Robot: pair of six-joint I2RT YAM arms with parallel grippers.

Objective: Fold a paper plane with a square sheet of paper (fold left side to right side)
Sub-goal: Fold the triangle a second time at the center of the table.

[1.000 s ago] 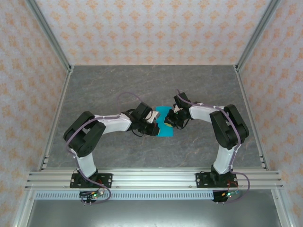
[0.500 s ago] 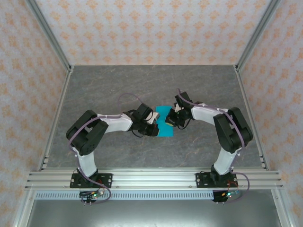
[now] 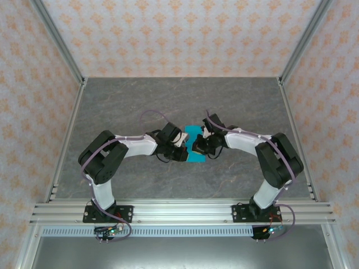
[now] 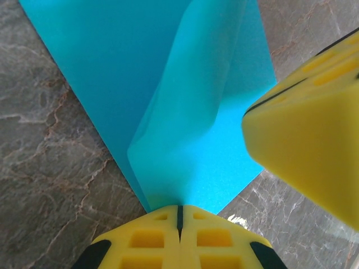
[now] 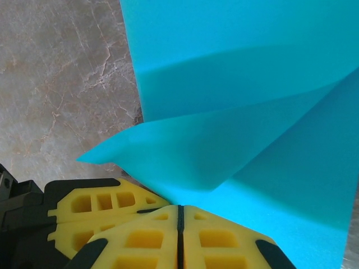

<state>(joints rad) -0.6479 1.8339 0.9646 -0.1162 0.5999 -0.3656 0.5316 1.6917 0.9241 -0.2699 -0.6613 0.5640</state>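
Note:
The square sheet of paper (image 3: 196, 157) is bright cyan and lies mid-table between my two grippers. In the left wrist view the sheet (image 4: 129, 61) has a flap curling up off its flat layer and running into my left gripper (image 4: 180, 214), which is shut on that flap's edge. My right gripper (image 5: 180, 212) is shut on nothing, just above the sheet (image 5: 252, 50). From above, the left gripper (image 3: 183, 150) and right gripper (image 3: 198, 147) stand almost tip to tip over the paper. A paper plane is out of view.
The grey marble-patterned table (image 3: 140, 101) is walled by patterned panels and aluminium posts. The right gripper's yellow finger (image 4: 308, 140) crowds the left wrist view. The left gripper's fingers (image 5: 101, 207) sit just beside my right jaws.
The right gripper has risen and shifted a little over the sheet. The left gripper has stayed put.

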